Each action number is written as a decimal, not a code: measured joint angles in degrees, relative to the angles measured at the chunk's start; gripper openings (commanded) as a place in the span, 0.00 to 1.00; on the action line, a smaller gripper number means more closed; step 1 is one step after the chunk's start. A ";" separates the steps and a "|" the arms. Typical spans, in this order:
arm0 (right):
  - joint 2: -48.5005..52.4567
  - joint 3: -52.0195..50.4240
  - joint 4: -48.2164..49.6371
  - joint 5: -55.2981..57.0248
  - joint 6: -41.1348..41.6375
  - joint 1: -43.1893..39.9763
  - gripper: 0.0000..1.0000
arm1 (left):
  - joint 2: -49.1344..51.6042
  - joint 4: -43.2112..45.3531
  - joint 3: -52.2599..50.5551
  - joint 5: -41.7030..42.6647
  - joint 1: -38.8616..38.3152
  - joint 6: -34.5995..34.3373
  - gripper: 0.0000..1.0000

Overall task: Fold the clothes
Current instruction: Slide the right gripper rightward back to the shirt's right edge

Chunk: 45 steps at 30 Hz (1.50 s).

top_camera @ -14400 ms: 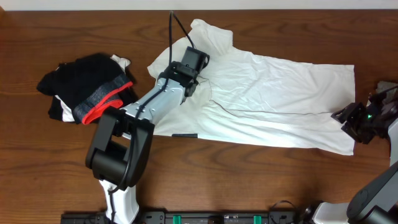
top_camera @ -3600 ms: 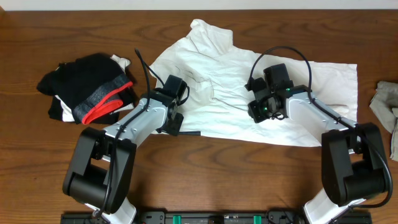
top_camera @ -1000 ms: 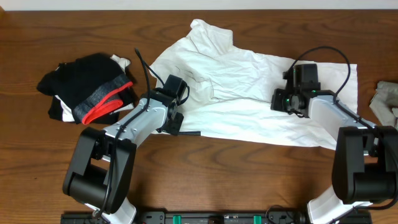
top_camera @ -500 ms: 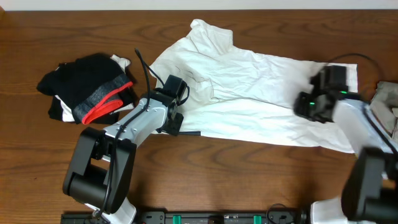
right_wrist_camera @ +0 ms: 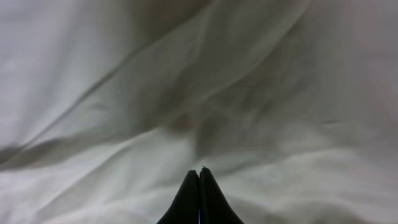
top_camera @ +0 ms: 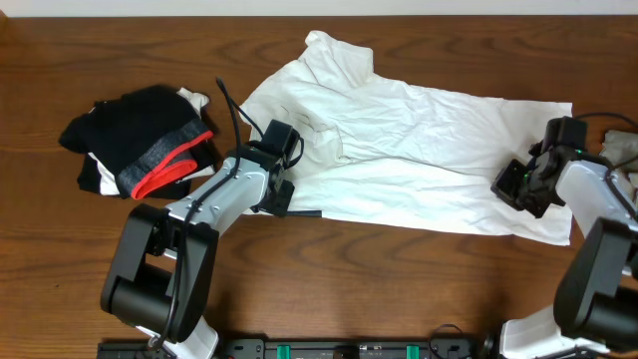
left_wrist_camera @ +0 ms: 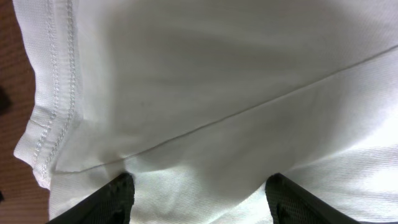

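Observation:
The clothes, a white T-shirt [top_camera: 419, 160], lie spread out across the middle of the table, with the collar end to the left. My left gripper [top_camera: 280, 195] stands open at the shirt's lower left edge. In the left wrist view its fingers [left_wrist_camera: 118, 196] press down on the white fabric [left_wrist_camera: 205, 81], next to a stitched hem [left_wrist_camera: 56, 93]. My right gripper [top_camera: 506, 185] is shut near the shirt's right end. In the right wrist view its fingertips [right_wrist_camera: 199, 173] meet above the wrinkled cloth [right_wrist_camera: 186, 93] with nothing visible between them.
A pile of black garments with a grey-and-red band [top_camera: 140, 140] lies at the left of the wooden table [top_camera: 80, 249]. A small grey-beige cloth [top_camera: 623, 148] sits at the right edge, just behind my right arm.
My right gripper has travelled from the shirt's middle right to its right end. The left arm has moved to the shirt's lower left edge, and the shirt lies as before.

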 measured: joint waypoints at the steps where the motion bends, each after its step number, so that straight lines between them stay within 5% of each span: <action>1: 0.92 -0.15 1.11 -0.02 0.17 0.00 0.01 | 0.00 0.00 0.00 0.00 0.00 0.00 0.70; 16: 3.74 -0.33 23.04 -2.82 1.73 0.00 0.01 | 0.00 0.00 0.00 0.00 0.00 0.00 0.70; 26: 2.25 -0.37 15.45 -8.00 -0.55 -2.58 0.02 | 0.00 -0.57 -0.02 0.00 0.00 0.00 0.70; 30: -1.29 -0.39 10.82 -7.21 -1.01 -7.08 0.19 | 0.00 -0.57 -0.02 0.00 0.00 0.00 0.70; 33: -2.03 -0.37 12.22 -6.12 -2.32 -10.08 0.46 | 0.00 -0.55 -0.02 0.00 0.00 0.00 0.70; 45: -1.25 -0.39 24.20 -5.49 -14.91 -13.38 0.53 | 0.00 -2.56 0.33 0.00 0.00 0.00 0.70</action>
